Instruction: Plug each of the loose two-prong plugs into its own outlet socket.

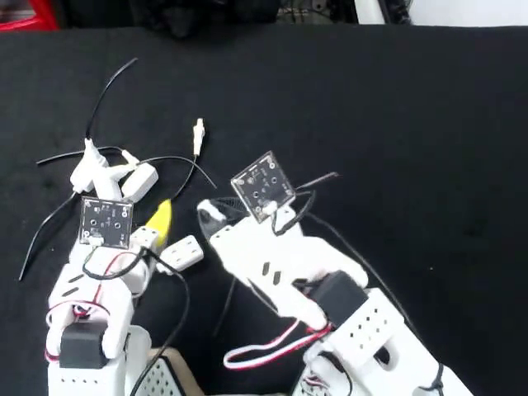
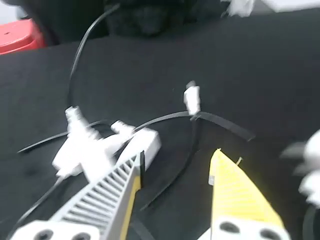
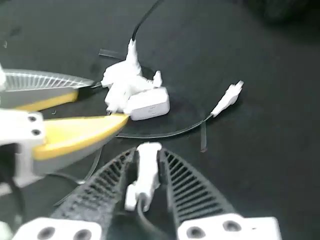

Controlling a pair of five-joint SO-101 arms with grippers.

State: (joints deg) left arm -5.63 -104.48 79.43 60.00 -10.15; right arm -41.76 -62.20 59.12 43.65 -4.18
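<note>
A white outlet cluster [image 1: 111,173] [image 2: 100,150] [image 3: 135,95] with plugs and black cables in it lies at the left of the black table. One loose white two-prong plug [image 1: 198,132] [image 2: 191,97] [image 3: 227,97] on a black cable lies beyond it, toward the middle. My left gripper [image 1: 148,206] [image 2: 177,157] is open just short of the cluster, with nothing between its grey and yellow fingers [image 3: 75,132]. My right gripper [image 1: 210,216] [image 3: 147,155] sits beside it, shut on a second white plug [image 3: 145,172] whose cable trails back between the fingers.
Thin black cables [image 1: 107,87] spread out from the cluster across the left side. Square camera boards [image 1: 262,186] ride on both wrists. A red object [image 1: 25,12] [image 2: 20,35] stands beyond the table's far left edge. Open black cloth [image 1: 412,124] lies to the right.
</note>
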